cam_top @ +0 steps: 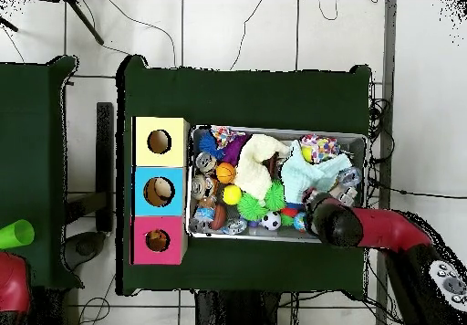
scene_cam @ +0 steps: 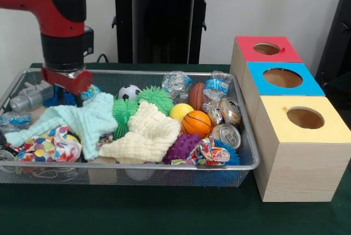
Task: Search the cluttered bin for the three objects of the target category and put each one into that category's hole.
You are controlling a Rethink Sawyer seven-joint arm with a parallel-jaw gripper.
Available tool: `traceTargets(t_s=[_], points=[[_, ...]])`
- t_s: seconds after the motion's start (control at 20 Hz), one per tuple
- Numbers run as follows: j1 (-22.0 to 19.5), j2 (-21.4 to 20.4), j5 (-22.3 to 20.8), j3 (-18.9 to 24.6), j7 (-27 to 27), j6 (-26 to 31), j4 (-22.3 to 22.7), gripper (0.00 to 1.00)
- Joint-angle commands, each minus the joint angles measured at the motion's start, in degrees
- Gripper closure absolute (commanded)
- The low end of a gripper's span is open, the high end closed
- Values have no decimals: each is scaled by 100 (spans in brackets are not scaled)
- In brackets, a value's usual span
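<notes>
A wire mesh bin (scene_cam: 164,166) holds mixed clutter. Balls lie in its middle: a soccer ball (scene_cam: 129,92), a basketball (scene_cam: 196,122), a yellow ball (scene_cam: 181,112) and a brown football (scene_cam: 196,96). Two cans (scene_cam: 226,135) and crushed clear bottles (scene_cam: 176,83) sit toward the right end. A mint cloth (scene_cam: 82,120), a pale yellow cloth (scene_cam: 145,136) and a patterned cloth (scene_cam: 49,146) cover the left and front. My gripper (scene_cam: 64,99) reaches down into the bin's back left corner, just behind the mint cloth; its tips are hidden among the clutter. In the overhead view the gripper (cam_top: 315,203) is beside the mint cloth (cam_top: 315,173).
Three wooden boxes with round holes stand in a row right of the bin: red-topped (scene_cam: 247,54), blue-topped (scene_cam: 315,84), yellow-topped (scene_cam: 296,164). Green spiky balls (scene_cam: 155,99), a purple spiky ball (scene_cam: 182,147) and a grey crushed bottle (scene_cam: 30,97) also lie in the bin.
</notes>
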Motion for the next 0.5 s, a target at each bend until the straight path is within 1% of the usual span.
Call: traceTargets(t_s=[0.05, 0.2, 0.3, 0.35, 0.5], points=[[654, 730, -551, 10, -55, -678, -438, 0], [772, 668, -323, -27, 165, -692, -353, 0], [719, 515, -40, 125, 208, -554, -160, 0], [720, 403, 115, 194, 242, -444, -62, 0], [929, 37, 539, 197, 528, -138, 162, 0]])
